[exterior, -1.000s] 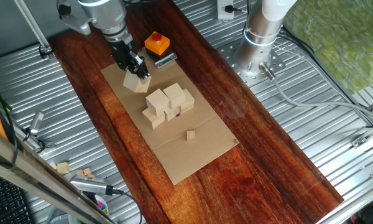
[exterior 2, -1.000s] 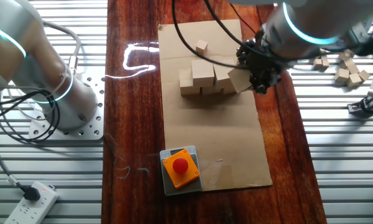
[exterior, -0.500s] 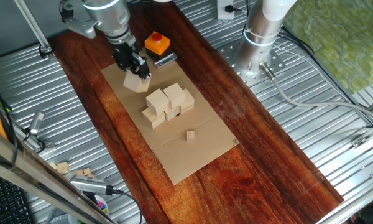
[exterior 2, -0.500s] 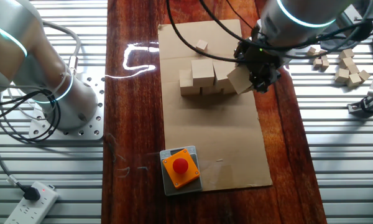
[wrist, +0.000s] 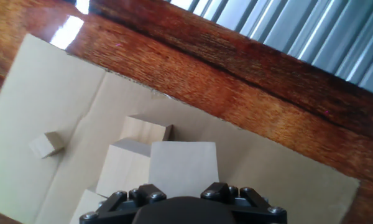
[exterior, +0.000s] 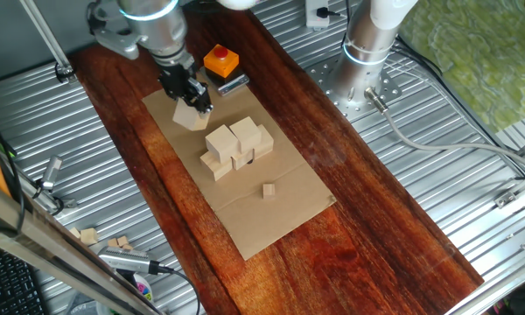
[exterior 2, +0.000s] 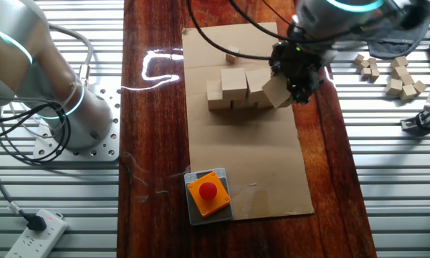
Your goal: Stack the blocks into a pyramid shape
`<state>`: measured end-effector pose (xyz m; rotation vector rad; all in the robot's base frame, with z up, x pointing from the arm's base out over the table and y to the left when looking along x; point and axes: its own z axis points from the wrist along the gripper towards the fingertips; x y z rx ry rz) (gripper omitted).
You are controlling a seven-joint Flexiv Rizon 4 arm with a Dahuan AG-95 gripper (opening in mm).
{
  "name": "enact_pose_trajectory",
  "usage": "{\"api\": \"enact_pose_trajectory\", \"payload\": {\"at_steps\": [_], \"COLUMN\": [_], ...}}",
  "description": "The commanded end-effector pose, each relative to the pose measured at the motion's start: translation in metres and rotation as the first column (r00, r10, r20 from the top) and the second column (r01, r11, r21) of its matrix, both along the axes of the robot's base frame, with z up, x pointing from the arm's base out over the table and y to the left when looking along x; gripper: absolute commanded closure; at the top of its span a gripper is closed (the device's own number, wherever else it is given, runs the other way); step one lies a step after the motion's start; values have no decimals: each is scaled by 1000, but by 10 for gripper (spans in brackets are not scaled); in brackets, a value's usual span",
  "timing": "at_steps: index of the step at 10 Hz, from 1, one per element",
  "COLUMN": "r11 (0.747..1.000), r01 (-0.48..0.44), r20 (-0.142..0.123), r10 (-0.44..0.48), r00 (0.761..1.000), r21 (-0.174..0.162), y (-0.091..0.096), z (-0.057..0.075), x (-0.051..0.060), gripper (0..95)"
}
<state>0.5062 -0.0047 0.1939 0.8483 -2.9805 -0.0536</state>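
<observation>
My gripper point(exterior: 195, 102) is shut on a pale wooden block point(exterior: 191, 115) and holds it tilted above the cardboard sheet point(exterior: 280, 214), just beside the stack. The held block also shows in the other fixed view point(exterior 2: 276, 92) and fills the middle of the hand view point(wrist: 183, 167). The stack of pale wooden blocks point(exterior: 236, 144) stands mid-sheet in two layers; it also shows in the other fixed view point(exterior 2: 234, 87) and in the hand view point(wrist: 133, 158). In the hand view the fingertips are hidden.
A much tinier wooden cube point(exterior: 268, 190) lies on the sheet beyond the stack. An orange box with a button point(exterior: 220, 60) stands at the sheet's other end. Spare small blocks point(exterior 2: 398, 75) lie on the metal table. The robot base point(exterior: 367, 52) stands beside the wooden board.
The gripper with its block has stayed in place. The stack and the tiny cube have not moved.
</observation>
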Motion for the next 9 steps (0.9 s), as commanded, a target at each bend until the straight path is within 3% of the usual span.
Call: {"api": "enact_pose_trajectory", "payload": {"at_steps": [1,5,8,9], "r11": [1000,998,997,998], "r01": [-12,-54,-54,-46], "r20": [-9,-23,-30,-30], "r10": [12,55,56,47], "r00": [1000,998,998,998], "r21": [20,44,48,53], "y": [0,0,12,23], "z": [0,0,8,12], "x": [3,3,-13,-26], "gripper": [950,950,950,950]}}
